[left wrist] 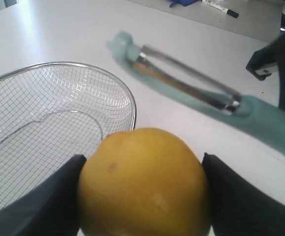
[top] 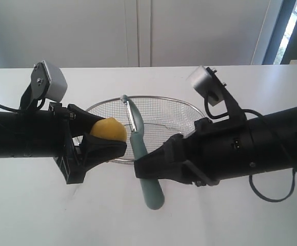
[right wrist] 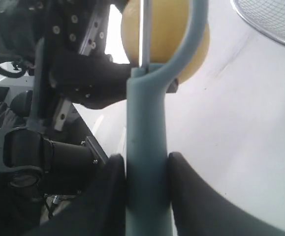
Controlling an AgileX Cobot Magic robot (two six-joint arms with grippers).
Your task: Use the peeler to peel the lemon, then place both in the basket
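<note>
In the exterior view, lowest in the frame is bare white surface (top: 45,215). The rounded butt of the peeler (top: 138,146) hangs just above it at bottom centre, and I cannot tell whether it touches. The teal handle slants up from there towards the middle of the frame.

The right gripper (top: 144,166) comes in from the right edge and pinches that handle partway up. The right wrist view shows a dark finger (right wrist: 108,191) pressed against each side of the handle.

At centre left, the left gripper (top: 108,138) reaches in from the left edge and clamps the lemon (top: 109,129) between its two black pads, one above and one below. The fruit is held clear of the surface, in front of the basket's left rim. The peeler's metal blade stands just beside the lemon's right side.

Behind both grippers, at the centre of the frame, the wire-mesh basket (top: 169,110) sits on the surface with nothing in it. The peeler's head shows against the mesh.

Furthest back in the left wrist view, at the upper right, lies a marker (left wrist: 221,8).
</note>
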